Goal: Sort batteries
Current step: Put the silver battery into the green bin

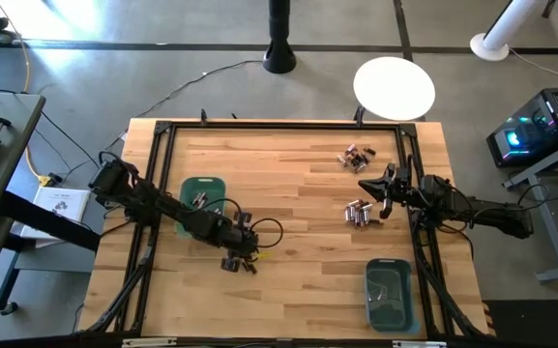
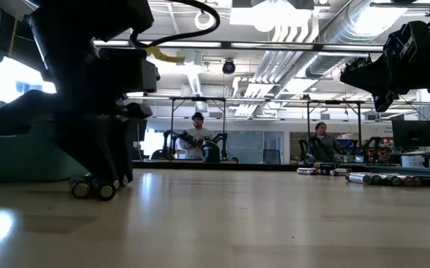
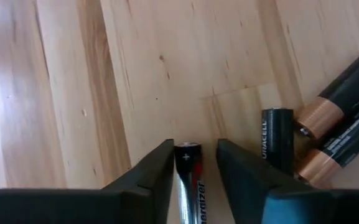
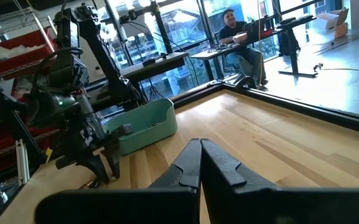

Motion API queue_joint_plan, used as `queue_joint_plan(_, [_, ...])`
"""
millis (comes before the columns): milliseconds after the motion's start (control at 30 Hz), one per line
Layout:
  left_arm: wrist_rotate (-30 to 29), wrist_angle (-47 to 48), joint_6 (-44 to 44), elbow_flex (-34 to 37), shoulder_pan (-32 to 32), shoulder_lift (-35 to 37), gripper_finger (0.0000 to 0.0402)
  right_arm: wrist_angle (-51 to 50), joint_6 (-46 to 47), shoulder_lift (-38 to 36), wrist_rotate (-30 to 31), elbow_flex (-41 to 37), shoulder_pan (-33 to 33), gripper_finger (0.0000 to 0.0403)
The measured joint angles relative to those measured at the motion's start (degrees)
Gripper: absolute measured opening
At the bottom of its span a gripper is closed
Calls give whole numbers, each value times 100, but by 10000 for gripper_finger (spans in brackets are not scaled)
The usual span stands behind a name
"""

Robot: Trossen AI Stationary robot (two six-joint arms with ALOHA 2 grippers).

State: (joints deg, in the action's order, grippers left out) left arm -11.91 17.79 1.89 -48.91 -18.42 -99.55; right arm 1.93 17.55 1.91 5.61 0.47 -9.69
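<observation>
I'm working the pick step right now: my left end effector [image 1: 241,259] is reaching down to the worktop [image 1: 298,261] near its front left, just in front of the left bin [image 1: 190,188], and its fingers [image 3: 148,180] are straddling a silver cell [image 3: 188,180], one on each side. From my wrist view there's a sliver of gap showing beside the cell, so I'm judging the fingers parted around it rather than clamped; I'm not calling it gripped yet. Just beside it three dark cells are lying: one upright-looking black cell [image 3: 277,140] and two copper-banded ones [image 3: 341,93], touching each other. In the low view I'm seeing the little cluster [image 2: 94,186] lying at my fingertips on the wood. Next, I reckon, I'm needing to close squarely on the silver one alone, without nudging its dark neighbours, then lift and carry it to whichever bin takes silver cells; I cannot tell which that is. My left arm is stretching diagonally from the left edge, wrist pitched steeply down. My right end effector [image 1: 383,190] is hovering clear above the worktop on the right side, fingers pressed together and carrying nothing, between a far group of cells [image 1: 355,156] and a nearer silvery row [image 1: 360,213]. The right bin [image 1: 391,293] is sitting near the front right.
</observation>
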Motion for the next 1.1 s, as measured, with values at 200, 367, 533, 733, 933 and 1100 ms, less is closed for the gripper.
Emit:
queue_joint_plan(200, [-93,100,-245,-273,34,-53,27,-1,1,0,-1,-1,0,0])
queue_joint_plan(367, [-739,132,-704,-830,7,263,27,-1,0,0,0,0,-1,0])
queue_joint_plan(533, [-1070,412,-532,-1089,13,1108,27,-1,1,0,0,-1,0,0])
queue_joint_plan(733, [-1584,1991,814,-1099,77,2227,27,-2,0,0,0,0,-1,0])
queue_joint_plan(933, [-1634,4100,2995,-679,302,2694,27,0,-1,0,0,-1,0,0])
queue_joint_plan(1100, [-1049,3487,3346,324,546,2748,27,-1,1,0,0,0,-1,0])
